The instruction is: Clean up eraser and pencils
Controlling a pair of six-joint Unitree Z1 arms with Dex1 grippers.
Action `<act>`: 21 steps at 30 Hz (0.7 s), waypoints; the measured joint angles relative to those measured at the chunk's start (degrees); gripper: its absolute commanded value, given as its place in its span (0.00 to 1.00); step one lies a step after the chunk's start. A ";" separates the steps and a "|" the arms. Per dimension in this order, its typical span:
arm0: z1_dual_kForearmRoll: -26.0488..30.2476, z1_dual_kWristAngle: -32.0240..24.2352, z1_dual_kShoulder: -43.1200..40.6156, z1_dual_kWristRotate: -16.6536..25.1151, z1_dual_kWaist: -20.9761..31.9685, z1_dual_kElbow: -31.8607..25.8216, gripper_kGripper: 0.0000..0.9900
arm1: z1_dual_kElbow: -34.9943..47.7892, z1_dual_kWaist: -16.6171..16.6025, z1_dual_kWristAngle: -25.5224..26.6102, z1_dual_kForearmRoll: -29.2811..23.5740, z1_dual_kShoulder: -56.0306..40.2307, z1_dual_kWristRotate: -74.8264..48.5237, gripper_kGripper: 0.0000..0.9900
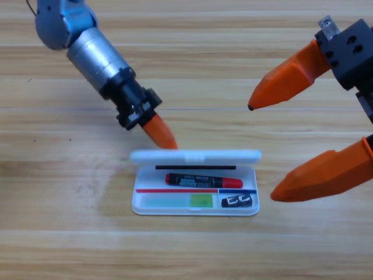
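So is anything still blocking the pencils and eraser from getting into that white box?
Nothing visible: the red pencil, green block and eraser already lie inside the open box. The left tool is at its raised lid.

even bright overhead light, soft shadow left of white case (195, 205), raised lid edges blurred.

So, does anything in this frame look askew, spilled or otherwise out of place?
Nothing stands out. The red pencil, green block and eraser lie neatly inside the open white case, none sticking out. The left gripper points at the raised lid; the right gripper waits open at the right.
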 measured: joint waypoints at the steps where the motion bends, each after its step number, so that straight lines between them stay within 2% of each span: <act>1: 0.00 0.02 0.00 0.23 -0.30 0.38 0.00 | 0.00 0.00 0.00 0.00 0.00 0.07 1.00; 12: -0.70 1.20 0.00 0.49 -1.38 2.09 0.00 | 0.00 0.00 0.00 0.00 0.00 0.26 1.00; 21: -3.89 1.57 0.00 0.49 -2.82 5.82 0.00 | -0.01 0.00 0.00 0.00 0.01 0.26 1.00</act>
